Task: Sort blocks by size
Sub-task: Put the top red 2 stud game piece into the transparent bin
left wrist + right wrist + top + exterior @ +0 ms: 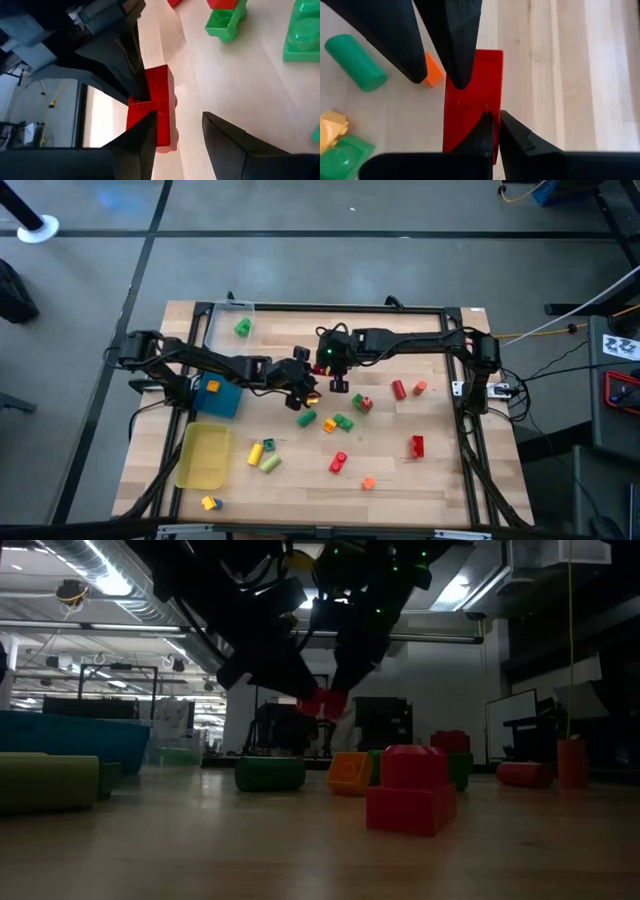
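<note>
**Two grippers meet at one red brick**

Two grippers hang above the table centre. The right gripper (495,131) has its fingers pressed together, pinching an edge of the red brick (475,100). The left gripper (177,137) is spread, one finger beside this brick. Other blocks (340,422) lie scattered from 3 to 7 o'clock of it.

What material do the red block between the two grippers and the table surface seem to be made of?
The red block looks like moulded plastic: smooth, slightly glossy, with a uniform colour and crisp edges. The table appears to be light wood or wood laminate with a matt finish: pale planks with visible grain lines. Which of the two it is cannot be told.
</note>
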Controlling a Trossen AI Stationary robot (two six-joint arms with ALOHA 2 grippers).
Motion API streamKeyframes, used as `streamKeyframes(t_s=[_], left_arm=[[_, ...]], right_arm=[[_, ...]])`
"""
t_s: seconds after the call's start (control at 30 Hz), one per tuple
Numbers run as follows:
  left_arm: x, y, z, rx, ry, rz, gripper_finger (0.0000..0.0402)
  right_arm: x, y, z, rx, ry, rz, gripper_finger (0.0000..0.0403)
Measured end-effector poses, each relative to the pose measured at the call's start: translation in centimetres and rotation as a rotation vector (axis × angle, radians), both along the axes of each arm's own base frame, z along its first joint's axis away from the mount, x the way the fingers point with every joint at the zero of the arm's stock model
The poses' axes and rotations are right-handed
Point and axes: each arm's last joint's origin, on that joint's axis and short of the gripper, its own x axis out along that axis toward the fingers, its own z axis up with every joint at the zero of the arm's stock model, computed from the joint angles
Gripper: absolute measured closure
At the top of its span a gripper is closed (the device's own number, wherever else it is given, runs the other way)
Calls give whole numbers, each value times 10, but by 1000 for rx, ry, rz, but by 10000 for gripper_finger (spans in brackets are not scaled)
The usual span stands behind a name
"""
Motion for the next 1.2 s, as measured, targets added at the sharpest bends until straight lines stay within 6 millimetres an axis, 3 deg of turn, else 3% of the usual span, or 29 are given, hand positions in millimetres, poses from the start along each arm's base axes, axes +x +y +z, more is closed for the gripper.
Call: streamKeyframes(t_s=[0.43,0.8,1.2], left_arm=[[6,1,-20,-13,43,18,264],[9,21,-21,-35,-11,94,358],[10,25,-25,-9,-2,113,399]], right_arm=[[0,0,0,17,-3,2,391],[3,0,3,13,-44,-8,392],[6,1,6,29,-83,8,393]])
